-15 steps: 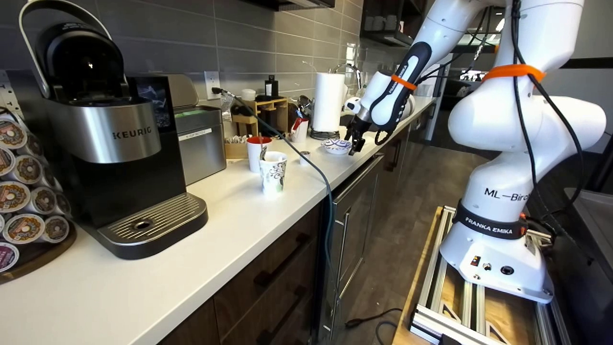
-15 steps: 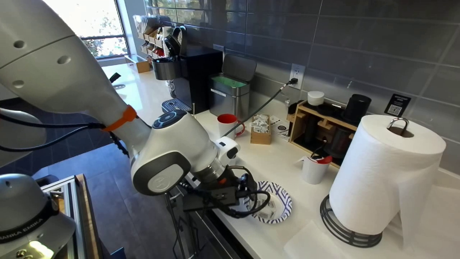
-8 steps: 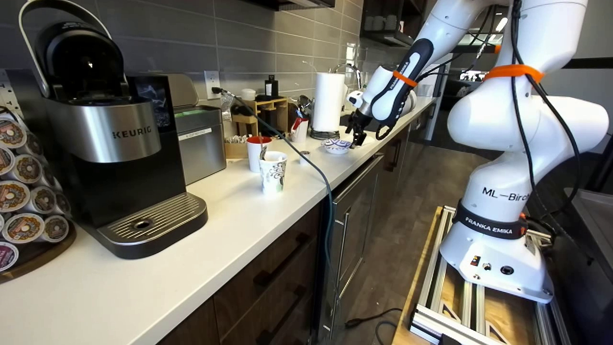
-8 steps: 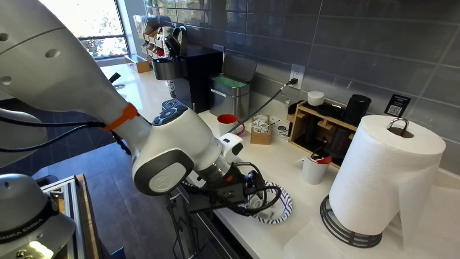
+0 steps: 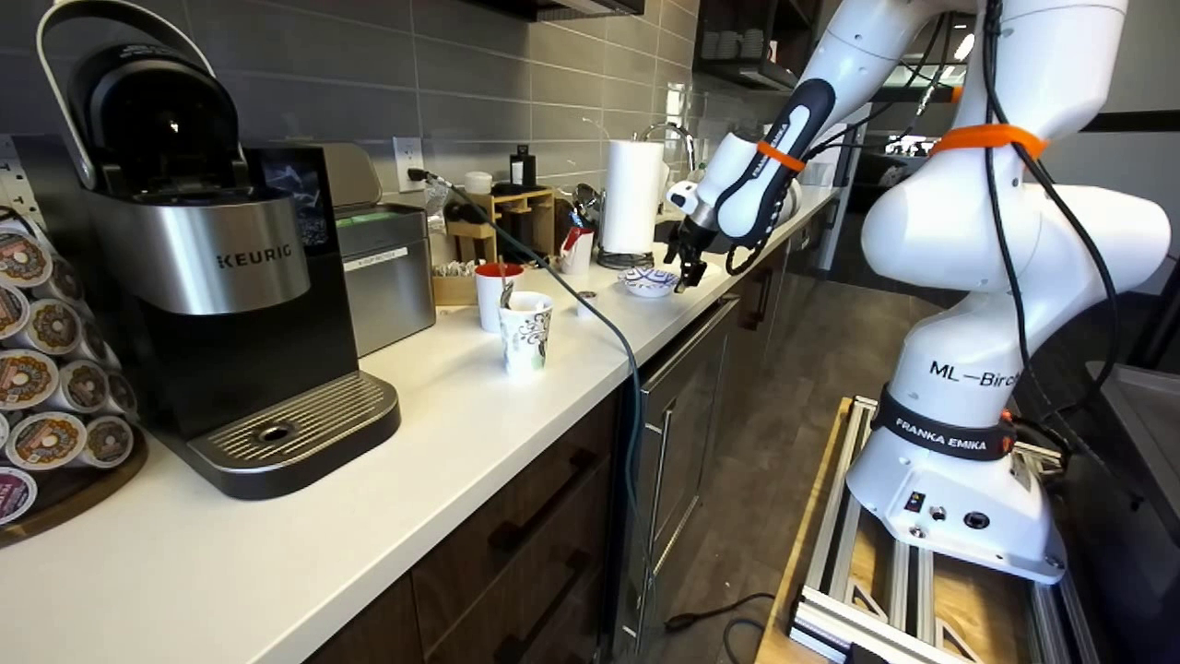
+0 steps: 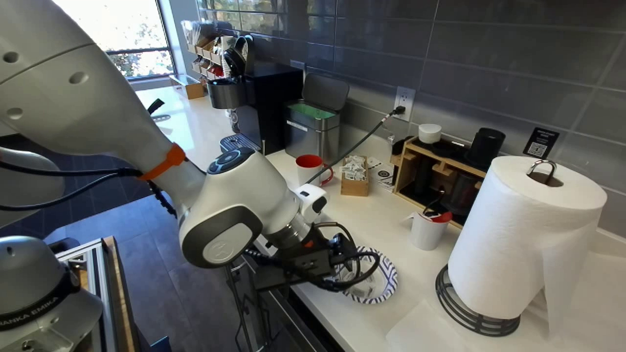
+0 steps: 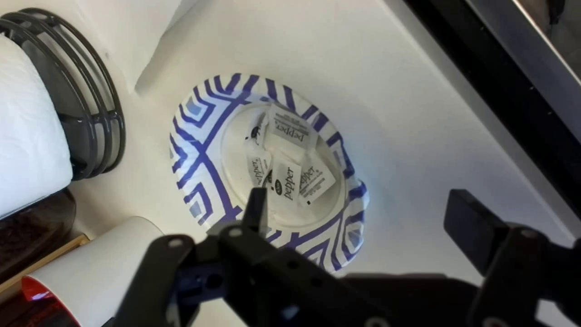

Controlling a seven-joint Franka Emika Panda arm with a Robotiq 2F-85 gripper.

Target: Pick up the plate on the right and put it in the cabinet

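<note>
Wrist view: patterned plate (image 7: pixel 199 145), part of its rim seen between the wide-spread jaws of the pincer (image 7: pixel 361 211)

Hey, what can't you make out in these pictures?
Whether the gripper touches the bowl: wrist view, a finger covers the spot.
Fine print on the packets: wrist view, too small.
Top of the upper cabinet: in an exterior view, cut off by the picture's edge.

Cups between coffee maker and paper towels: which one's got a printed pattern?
The paper cup, foremost of them in an exterior view: dark swirls on white. The red-lined mug and the white cup beside the paper towels show plain white sides.
</note>
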